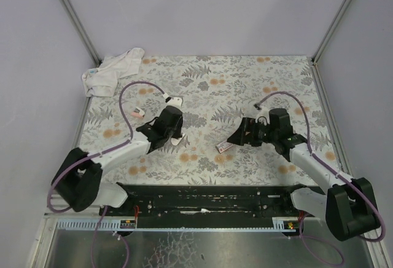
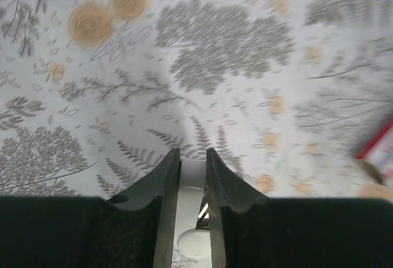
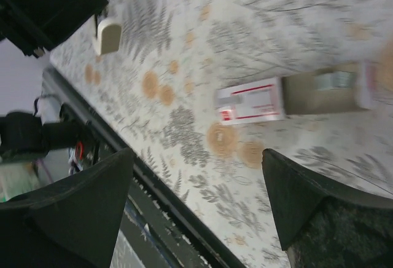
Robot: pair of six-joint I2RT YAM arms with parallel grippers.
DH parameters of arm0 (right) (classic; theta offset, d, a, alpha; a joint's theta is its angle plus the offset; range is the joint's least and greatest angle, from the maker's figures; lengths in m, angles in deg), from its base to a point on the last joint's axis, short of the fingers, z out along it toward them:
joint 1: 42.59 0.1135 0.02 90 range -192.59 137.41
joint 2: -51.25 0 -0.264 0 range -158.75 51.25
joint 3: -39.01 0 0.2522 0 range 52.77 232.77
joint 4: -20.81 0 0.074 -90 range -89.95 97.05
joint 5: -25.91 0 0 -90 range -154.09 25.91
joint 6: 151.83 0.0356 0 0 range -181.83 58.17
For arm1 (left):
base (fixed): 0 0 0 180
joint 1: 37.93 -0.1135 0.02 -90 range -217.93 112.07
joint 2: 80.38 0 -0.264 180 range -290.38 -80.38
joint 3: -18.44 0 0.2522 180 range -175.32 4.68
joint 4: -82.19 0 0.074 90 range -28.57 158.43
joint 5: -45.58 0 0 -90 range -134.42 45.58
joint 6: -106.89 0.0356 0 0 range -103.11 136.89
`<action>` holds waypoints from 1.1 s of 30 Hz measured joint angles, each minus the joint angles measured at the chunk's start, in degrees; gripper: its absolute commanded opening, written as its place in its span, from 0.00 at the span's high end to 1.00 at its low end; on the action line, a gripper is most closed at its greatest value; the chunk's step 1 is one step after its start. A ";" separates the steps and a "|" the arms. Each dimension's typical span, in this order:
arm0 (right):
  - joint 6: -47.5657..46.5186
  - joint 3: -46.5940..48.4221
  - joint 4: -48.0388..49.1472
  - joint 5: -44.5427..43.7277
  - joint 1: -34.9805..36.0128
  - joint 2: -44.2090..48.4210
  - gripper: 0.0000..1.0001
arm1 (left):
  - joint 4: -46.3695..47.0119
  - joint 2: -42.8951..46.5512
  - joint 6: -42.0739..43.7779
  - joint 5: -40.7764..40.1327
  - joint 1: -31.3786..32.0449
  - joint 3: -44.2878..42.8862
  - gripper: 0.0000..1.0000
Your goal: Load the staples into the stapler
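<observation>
no lettering can be read
the staples box (image 3: 250, 101), lying toward the near edge of the table (image 1: 245, 77), has red print on its white face, but it is too blurred to read.

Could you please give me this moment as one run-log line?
left tool: shut on stapler | right tool: open, near staples box, not touching

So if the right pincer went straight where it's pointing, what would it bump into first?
Probably the staples box, lying on the flowery table ahead of the open right pincer. Depth is unclear, so it may hit the table beside it instead.
</observation>
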 measured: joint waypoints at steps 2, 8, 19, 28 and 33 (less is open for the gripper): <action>0.72 0.02 2.43 0.94 4.17 -0.72 0.09 | 1.70 3.96 -0.66 -0.20 2.08 0.92 0.97; 3.13 1.55 9.40 1.81 13.57 -7.15 0.11 | 5.55 12.35 -3.10 -1.03 6.95 2.56 0.97; 5.51 7.28 16.37 0.04 21.90 -11.43 0.17 | 6.86 15.26 -4.28 -4.24 18.93 2.54 0.98; 5.95 8.17 17.14 -0.90 22.84 -11.96 0.55 | 6.99 13.16 -4.09 -7.82 23.54 0.13 0.98; 5.64 8.28 17.53 -0.76 23.39 -11.96 0.81 | 6.51 12.39 -4.17 -10.03 24.04 -0.35 0.98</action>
